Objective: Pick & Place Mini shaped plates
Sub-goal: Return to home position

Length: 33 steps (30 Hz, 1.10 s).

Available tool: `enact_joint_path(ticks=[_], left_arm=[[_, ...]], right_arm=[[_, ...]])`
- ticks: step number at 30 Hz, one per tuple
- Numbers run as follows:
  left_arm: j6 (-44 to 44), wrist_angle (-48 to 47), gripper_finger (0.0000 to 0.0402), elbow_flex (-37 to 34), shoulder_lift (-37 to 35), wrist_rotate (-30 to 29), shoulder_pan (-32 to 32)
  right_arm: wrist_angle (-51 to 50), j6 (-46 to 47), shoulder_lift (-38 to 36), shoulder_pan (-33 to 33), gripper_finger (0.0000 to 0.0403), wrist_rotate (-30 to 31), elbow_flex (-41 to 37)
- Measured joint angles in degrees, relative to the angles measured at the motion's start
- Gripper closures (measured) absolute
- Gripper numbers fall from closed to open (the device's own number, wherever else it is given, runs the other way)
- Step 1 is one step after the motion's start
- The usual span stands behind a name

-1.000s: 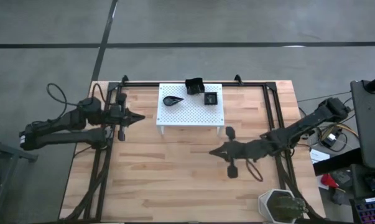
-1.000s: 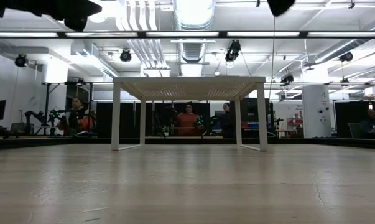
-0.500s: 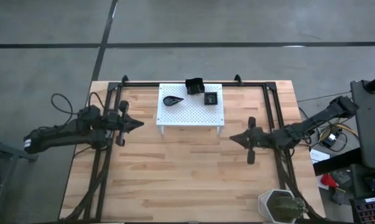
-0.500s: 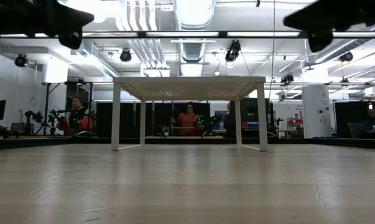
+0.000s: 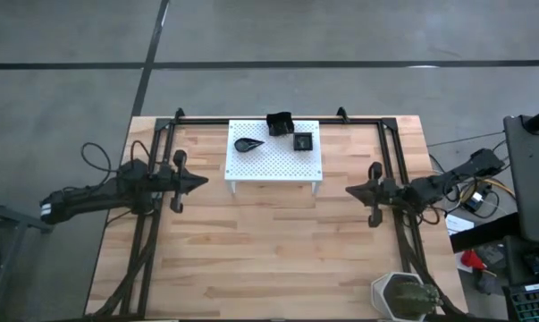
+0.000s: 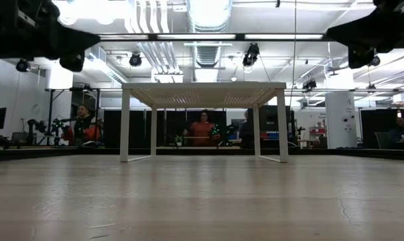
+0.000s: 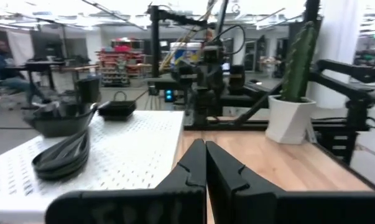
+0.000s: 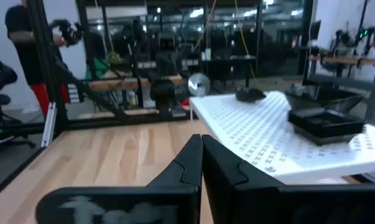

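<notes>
The pale wooden counter (image 5: 269, 250) carried no loose dishes on its bare planks, so the placing looked finished. I judged the step in hand to be parking the two dark arms at rest. The next move called only for each arm to settle at its own side, clear of the stand, with nothing to grasp.

The left pincer (image 5: 200, 181) hung near the stand's left end. In its wrist view, its fingers (image 7: 190, 171) were pressed together with nothing between them. The right pincer (image 5: 351, 190) hung off the stand's right end, likewise closed tight and empty, as the right wrist view showed.

The white perforated rectangular stand (image 5: 278, 161) stood at the counter's far middle and bore all the glossy black mini shaped plates. A pile of teardrop dishes (image 5: 248, 144) lay at its left. The bigger raised-rim squares (image 5: 279, 122) sat at the far edge, and the little squares (image 5: 303, 140) lay to the right. How many lay in each pile could not be counted.

The white hexagonal pot (image 5: 385, 288) stood at the near right corner, well apart from the stand, and held a green cactus.
</notes>
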Motion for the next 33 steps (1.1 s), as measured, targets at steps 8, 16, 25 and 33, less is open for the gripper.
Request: enact_joint_path(ticks=[8,16,25,33], left_arm=[[-1.94,4.43,0.0401,-5.58,-4.91,-5.47,-0.02],[-1.38,0.56,0.0401,-6.96,-7.25,-7.56,0.00],[-9.16,-2.98,0.0401,-6.98,-6.67,-8.84,0.00],[-11.67,-4.78,0.0401,-7.03,-6.04,-8.86,0.00]], right_arm=[[-0.25,-1.80,-10.46,0.00,0.0394,-0.04,-3.97],[-8.36,-1.35,-16.47,-0.02,0.0394,-0.02,-5.51],[-9.99,-0.85,-14.66,0.01,0.0394,-0.12,-5.49],[-9.98,2.19,-14.09,0.00,0.0394,-0.07,-5.49]])
